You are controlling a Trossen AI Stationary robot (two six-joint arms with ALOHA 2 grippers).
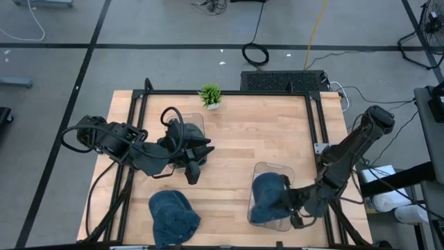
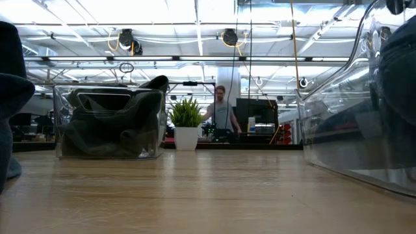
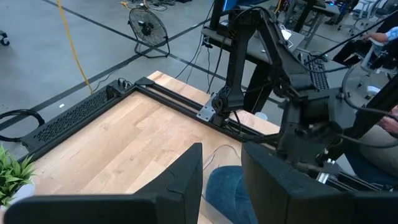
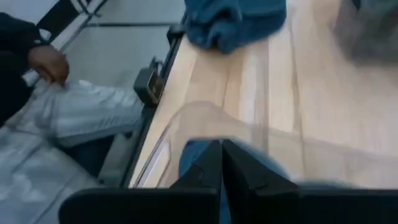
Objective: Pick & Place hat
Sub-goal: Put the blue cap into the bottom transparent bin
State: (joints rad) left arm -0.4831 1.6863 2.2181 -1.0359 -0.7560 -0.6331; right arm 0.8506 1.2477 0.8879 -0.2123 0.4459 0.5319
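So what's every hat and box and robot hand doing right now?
Left box: upright, dark hat inside.
Right box: upright, blue hat inside.
Loose hat: lying on the table's front edge, untouched.
Left gripper: jaws open, high above the left box, holding nothing.
Right gripper: jaws shut, at the blue hat in the right box.
Plant: standing upright at the back.

I see even, bright light from above; the desk (image 1: 236,149) shows only soft shadows under the arms. In the low view ceiling lamps (image 2: 195,13) glare white and the near box (image 2: 364,97) is out of focus. My right wrist view is smeared with blur; the left one is sharp.
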